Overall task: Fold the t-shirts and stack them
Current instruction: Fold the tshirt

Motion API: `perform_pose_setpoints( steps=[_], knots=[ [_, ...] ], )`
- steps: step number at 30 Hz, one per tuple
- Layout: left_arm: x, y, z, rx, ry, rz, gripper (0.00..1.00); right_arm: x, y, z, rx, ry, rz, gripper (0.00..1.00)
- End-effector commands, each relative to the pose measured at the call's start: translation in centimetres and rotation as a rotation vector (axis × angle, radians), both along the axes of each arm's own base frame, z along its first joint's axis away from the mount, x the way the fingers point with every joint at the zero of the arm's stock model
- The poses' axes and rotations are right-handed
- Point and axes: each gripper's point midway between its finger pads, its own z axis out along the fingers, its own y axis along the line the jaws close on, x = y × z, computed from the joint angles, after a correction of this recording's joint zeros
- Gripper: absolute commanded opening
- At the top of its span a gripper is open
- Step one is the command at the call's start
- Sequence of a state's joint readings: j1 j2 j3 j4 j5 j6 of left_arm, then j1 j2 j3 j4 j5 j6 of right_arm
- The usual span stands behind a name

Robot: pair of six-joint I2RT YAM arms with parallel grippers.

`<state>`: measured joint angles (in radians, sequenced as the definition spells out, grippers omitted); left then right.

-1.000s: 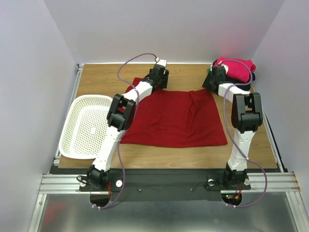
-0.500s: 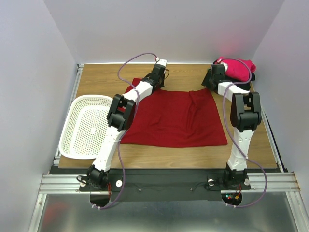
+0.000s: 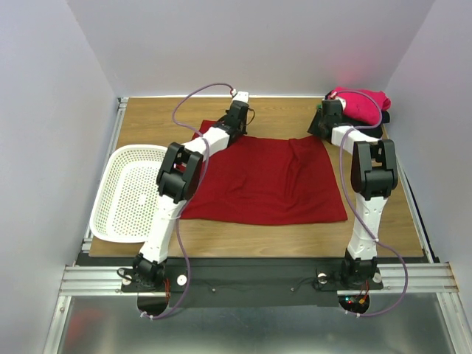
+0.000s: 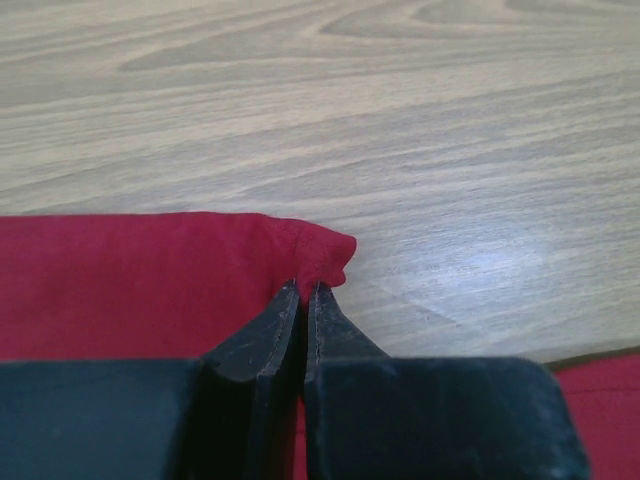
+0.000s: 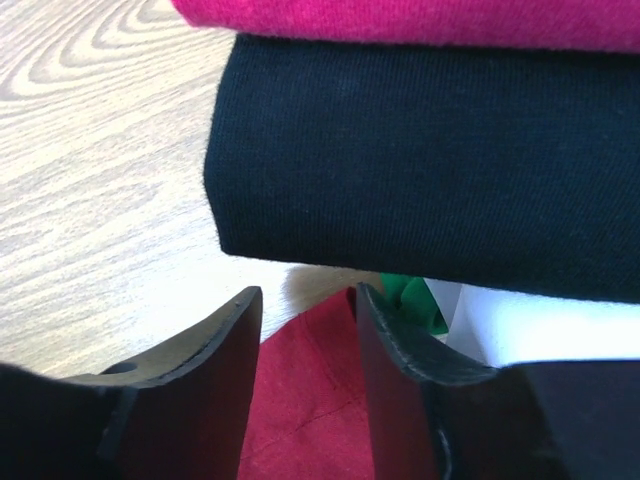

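Observation:
The large dark red t-shirt (image 3: 265, 181) lies spread flat in the middle of the table. My left gripper (image 3: 237, 118) is at its far left corner. In the left wrist view the gripper (image 4: 303, 288) is shut on the tip of that red corner (image 4: 320, 250). My right gripper (image 3: 324, 122) is at the far right corner. Its jaws stand open (image 5: 305, 292) on either side of the red cloth (image 5: 300, 400), not pinching it. Just beyond lies a folded stack: pink t-shirt (image 5: 420, 20) on top, black (image 5: 430, 170) under it, then green (image 5: 415, 300) and white (image 5: 540, 335).
A white perforated basket (image 3: 140, 150) sits on the left of the table, beside the left arm. The folded stack (image 3: 361, 103) fills the far right corner, close to the right gripper. Bare wood (image 4: 400, 120) lies beyond the red shirt's far edge.
The left gripper has closed on the red shirt's far left corner, and that arm has shifted slightly left. The right jaws have narrowed a little around the far right corner.

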<state>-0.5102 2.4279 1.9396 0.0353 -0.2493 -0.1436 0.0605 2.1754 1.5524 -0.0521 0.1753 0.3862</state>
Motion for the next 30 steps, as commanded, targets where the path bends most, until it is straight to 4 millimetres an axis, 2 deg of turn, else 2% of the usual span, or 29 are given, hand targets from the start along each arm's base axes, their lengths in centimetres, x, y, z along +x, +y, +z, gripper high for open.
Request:
perform_pose_setpoints(
  steps=[1,8,14,19,20,21,23,25,28,29,30],
  knots=[
    [0.7,0.5,10.0,-0.097,-0.207,0.066,0.02,0.7,0.6,0.1,-0.011,-0.025,0.016,0.45],
    [-0.4,1.6,11.7,-0.107,-0.245,0.094,0.02,-0.1,0.2,-0.2,-0.026,-0.011,-0.005,0.41],
    [-0.6,1.6,11.4,-0.096,-0.237,0.083,0.02,-0.7,-0.1,-0.8,-0.053,0.013,-0.019,0.41],
    [-0.7,1.5,11.1,-0.093,-0.231,0.079,0.02,-0.6,0.4,-1.7,-0.051,0.032,-0.003,0.4],
    [-0.8,1.6,11.0,-0.091,-0.23,0.08,0.02,-0.6,0.5,-1.8,-0.048,0.034,-0.002,0.37],
    [-0.7,1.7,11.1,-0.089,-0.233,0.087,0.02,-0.4,0.5,-1.7,-0.048,0.029,-0.002,0.22],
    [-0.9,2.0,10.9,-0.081,-0.231,0.098,0.01,-0.4,0.3,-1.5,-0.054,0.027,-0.009,0.0],
    [-0.9,2.5,11.1,-0.077,-0.24,0.116,0.01,-0.4,0.1,-1.1,-0.059,0.02,-0.012,0.0],
    [-1.6,3.1,11.6,-0.086,-0.253,0.136,0.0,-0.8,-0.1,1.3,-0.065,-0.016,-0.025,0.01],
    [-1.7,3.2,11.0,-0.082,-0.247,0.136,0.0,-1.0,-0.2,1.9,-0.066,-0.025,-0.028,0.0],
    [-2.0,3.3,11.9,-0.097,-0.261,0.14,0.0,-1.2,-0.3,2.5,-0.067,-0.035,-0.035,0.0]
  ],
)
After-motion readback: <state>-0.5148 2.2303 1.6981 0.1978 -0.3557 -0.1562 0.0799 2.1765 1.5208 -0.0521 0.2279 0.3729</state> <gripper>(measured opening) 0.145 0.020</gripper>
